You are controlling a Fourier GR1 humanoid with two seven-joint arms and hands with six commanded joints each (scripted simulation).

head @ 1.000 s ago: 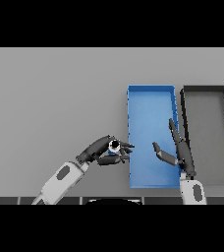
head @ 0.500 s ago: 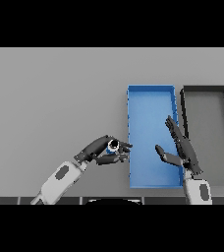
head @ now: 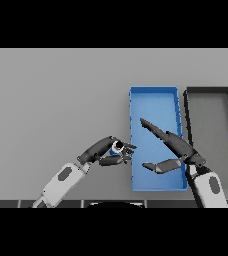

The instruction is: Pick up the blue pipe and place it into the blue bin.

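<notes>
Pinching the blue pipe (head: 117,146) in our left hand (head: 106,152) beside the blue bin (head: 153,95); it is seeming light, rigid; our right hand (head: 175,150) is hovering, fingers spread.

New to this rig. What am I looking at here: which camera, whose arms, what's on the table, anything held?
This is one view, taken from the humanoid robot's head and looking down at a grey table. The two white and grey arms coming in from the lower edge are the robot's own. Its left hand has its fingers curled round a small blue pipe, just beside the left edge of the blue bin. Its right hand shows over the blue bin with its fingers stretched out, holding nothing. To the right of the blue bin lies a dark bin of about the same shape. Both bins look empty.
</notes>
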